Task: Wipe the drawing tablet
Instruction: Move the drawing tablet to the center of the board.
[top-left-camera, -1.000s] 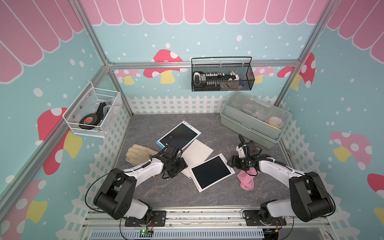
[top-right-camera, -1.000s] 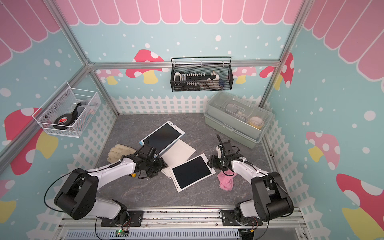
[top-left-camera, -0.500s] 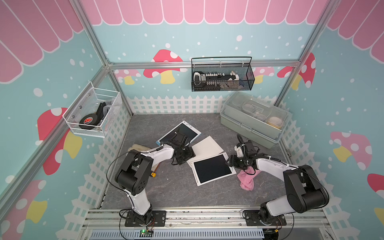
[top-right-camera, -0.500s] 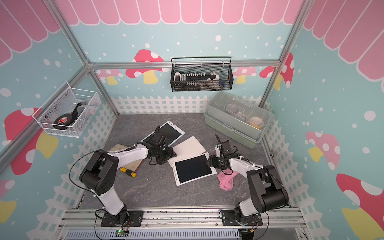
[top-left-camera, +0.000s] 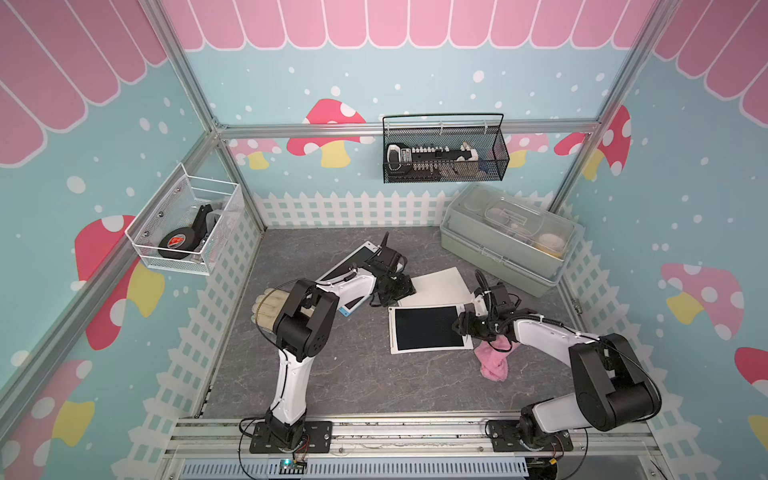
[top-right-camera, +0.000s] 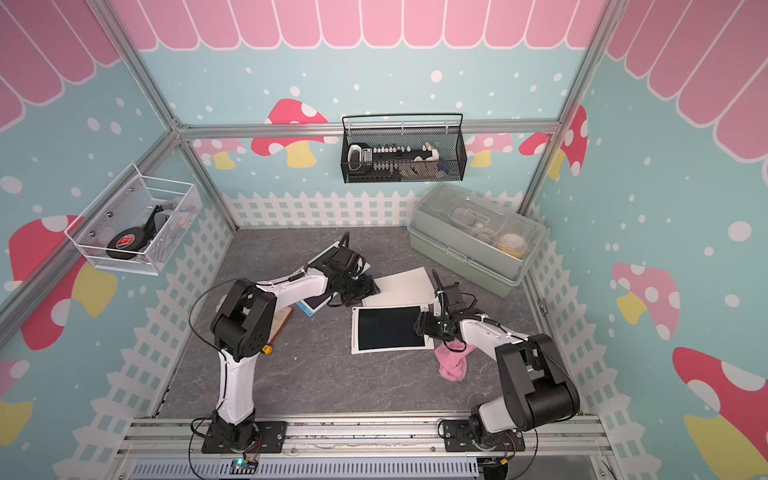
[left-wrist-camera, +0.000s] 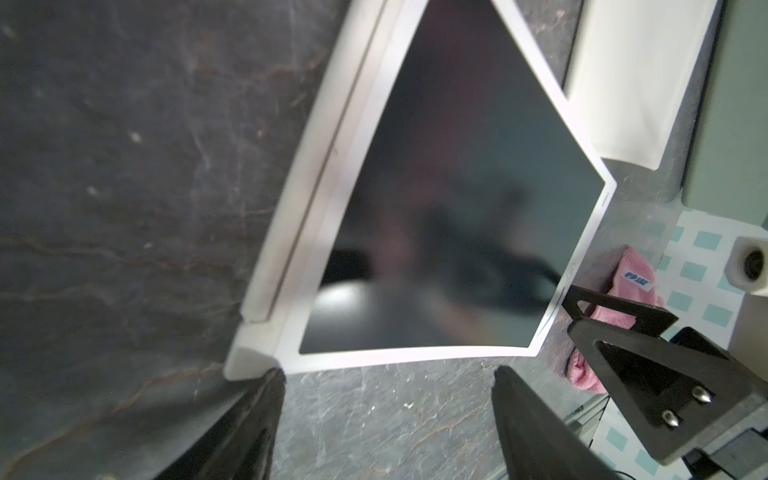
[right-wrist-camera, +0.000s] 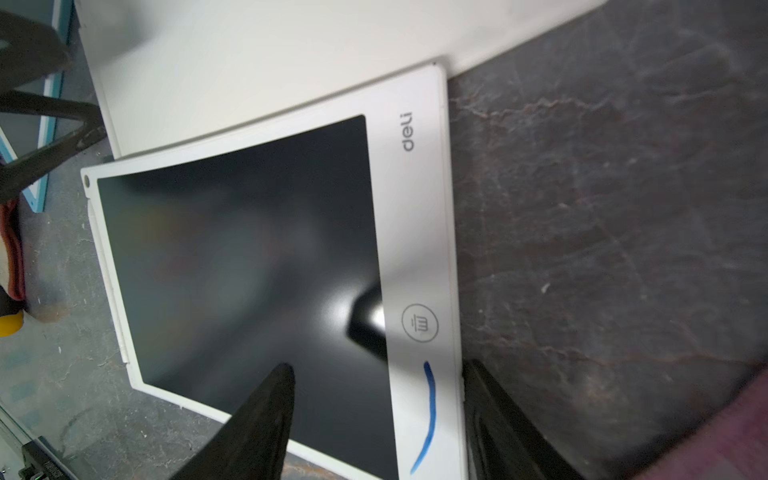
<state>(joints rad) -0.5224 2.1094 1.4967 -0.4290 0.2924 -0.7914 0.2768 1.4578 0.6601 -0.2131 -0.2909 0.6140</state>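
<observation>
Both wide and empty, so park left gripper (left-wrist-camera: 388, 372) far of the tablet (top-left-camera: 424, 328) lying flat centre-right, lift right gripper (right-wrist-camera: 379, 365) off its right edge, seemingly untouched, then pinch the pink cloth (top-left-camera: 494, 363) just right.

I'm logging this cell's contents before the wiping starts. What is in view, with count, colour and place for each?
drawing tablet: one, white frame, dark screen, floor centre
marker stroke: one, blue, on that tablet's frame
second tablet: one, blue-edged, under the left arm
sheet: one, white, behind the drawing tablet
cloth: one, pink, right of the drawing tablet
glove: one, beige, floor left
lidded box: one, grey-green, back right
wire basket: one, black, back wall
mesh basket: one, white, left wall
left hand: one, black, open, near the sheet
right hand: one, black, open, at the drawing tablet's edge
</observation>
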